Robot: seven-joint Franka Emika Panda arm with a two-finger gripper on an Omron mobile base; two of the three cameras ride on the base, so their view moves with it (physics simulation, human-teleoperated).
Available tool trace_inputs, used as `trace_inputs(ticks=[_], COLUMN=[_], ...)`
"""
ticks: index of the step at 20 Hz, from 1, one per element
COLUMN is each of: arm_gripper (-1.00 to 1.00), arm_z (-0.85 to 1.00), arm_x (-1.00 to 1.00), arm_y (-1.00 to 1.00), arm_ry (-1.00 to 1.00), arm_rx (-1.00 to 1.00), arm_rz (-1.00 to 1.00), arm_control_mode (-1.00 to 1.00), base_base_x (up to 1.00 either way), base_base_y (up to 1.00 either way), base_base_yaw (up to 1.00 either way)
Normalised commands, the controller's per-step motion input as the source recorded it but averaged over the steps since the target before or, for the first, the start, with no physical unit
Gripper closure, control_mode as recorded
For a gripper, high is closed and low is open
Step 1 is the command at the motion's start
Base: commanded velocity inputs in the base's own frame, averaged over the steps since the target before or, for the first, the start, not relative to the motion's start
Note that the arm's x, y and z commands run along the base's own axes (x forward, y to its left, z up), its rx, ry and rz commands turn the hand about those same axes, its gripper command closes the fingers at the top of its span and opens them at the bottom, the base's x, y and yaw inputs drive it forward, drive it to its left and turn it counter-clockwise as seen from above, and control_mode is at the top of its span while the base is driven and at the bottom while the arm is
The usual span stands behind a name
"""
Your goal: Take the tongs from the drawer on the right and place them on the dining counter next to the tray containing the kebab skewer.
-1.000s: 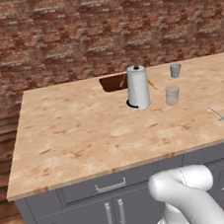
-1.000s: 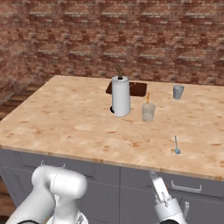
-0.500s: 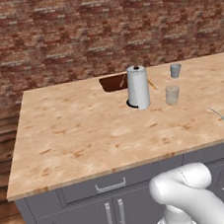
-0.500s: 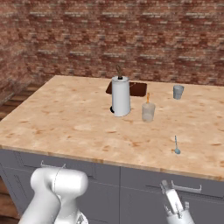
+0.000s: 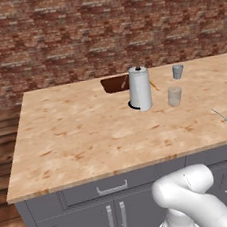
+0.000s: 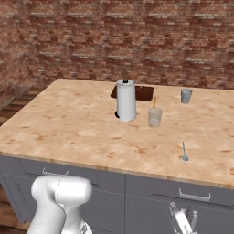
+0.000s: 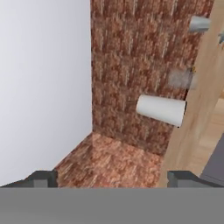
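Note:
My gripper (image 6: 183, 222) hangs low in front of the grey cabinets, just below the right-hand drawer (image 6: 160, 187), whose front is shut. In the hand view the gripper (image 7: 112, 179) stands open, its two fingertips (image 7: 41, 178) far apart with nothing between them. The tongs are hidden. On the dining counter (image 5: 88, 134) the dark reddish-brown tray (image 5: 113, 84) lies at the far edge, partly behind a white paper-towel roll (image 5: 139, 88). A thin kebab skewer (image 5: 154, 86) shows on the tray, just left of the roll. The tray (image 6: 144, 93) is also seen behind the roll (image 6: 126, 100).
A clear glass (image 5: 174, 96) and a small grey cup (image 5: 178, 71) stand right of the roll. A silver spoon (image 5: 221, 116) lies near the right front edge. Another drawer front (image 5: 112, 187) sits over double doors on the left. A brick wall rises behind.
In the right base view my gripper has slid to the right and slightly lower along the cabinet fronts. The things on the counter have stayed put.

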Motion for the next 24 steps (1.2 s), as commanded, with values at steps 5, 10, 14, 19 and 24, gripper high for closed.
trace_inputs(ticks=[5,10,14,19,24], arm_gripper=[-1.0,-1.0,-1.0,-1.0,-1.0], arm_z=[-0.35,-0.45,-0.57,-0.51,-0.25], arm_x=[0.0,0.0,0.0,0.0,0.08], arm_y=[-0.2,-0.18,-0.06,-0.01,-0.12], arm_ry=[0.27,0.26,0.07,-0.09,-0.07], arm_rx=[0.0,0.0,0.0,0.0,0.0], arm_rz=[0.0,0.0,-0.02,-0.01,-0.01], arm_control_mode=[-1.0,-1.0,-1.0,-1.0,-1.0], base_base_x=[0.0,0.0,0.0,0.0,0.0], base_base_y=[0.0,0.0,0.0,0.0,0.0], base_base_yaw=[0.0,0.0,0.0,0.0,0.0])
